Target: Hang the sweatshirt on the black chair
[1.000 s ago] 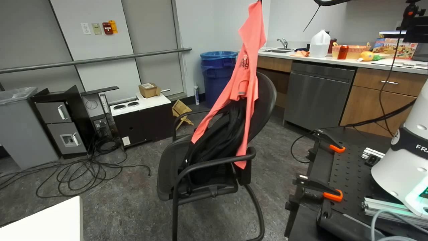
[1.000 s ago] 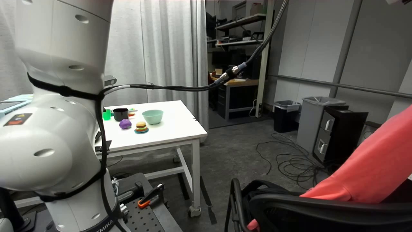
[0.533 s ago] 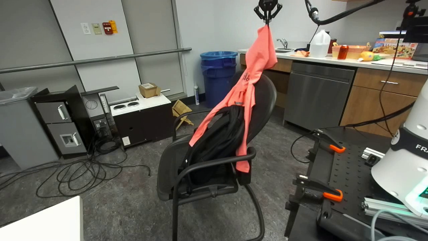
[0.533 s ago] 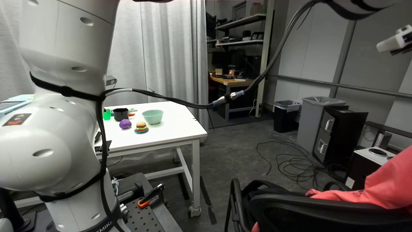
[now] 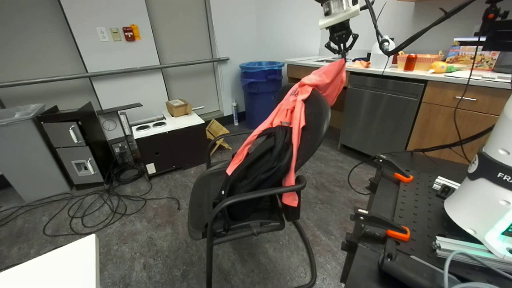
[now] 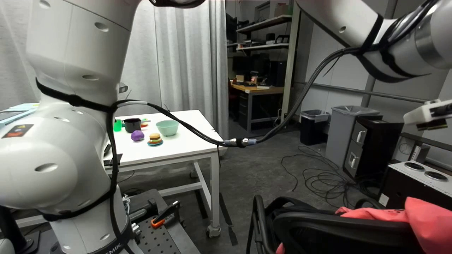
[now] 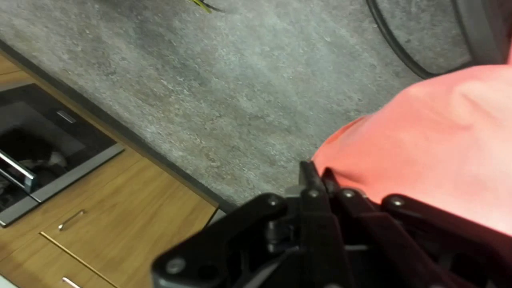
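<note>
The coral sweatshirt (image 5: pixel 294 106) lies draped over the top of the black chair's backrest (image 5: pixel 318 120), two long strips hanging down its front. Its upper end is pulled back behind the backrest. My gripper (image 5: pixel 344 57) is shut on that end, just above and behind the backrest top. In the wrist view the gripper (image 7: pixel 320 170) pinches the edge of the sweatshirt (image 7: pixel 432 136). In an exterior view the sweatshirt (image 6: pixel 429 220) crosses the top edge of the chair (image 6: pixel 339 234); the fingers are out of view there.
A black bag-like bundle (image 5: pixel 256 172) sits on the chair seat under the fabric. A kitchen counter (image 5: pixel 404 72) stands behind, with a jug (image 5: pixel 383 52) and basket. A blue bin (image 5: pixel 262 94) is at the back. A white table (image 6: pixel 187 141) holds toys and a bowl.
My gripper has come down into view and moved back past the backrest, taking the sweatshirt's upper end with it. The fabric went from hanging tall to folding over the chair's top.
</note>
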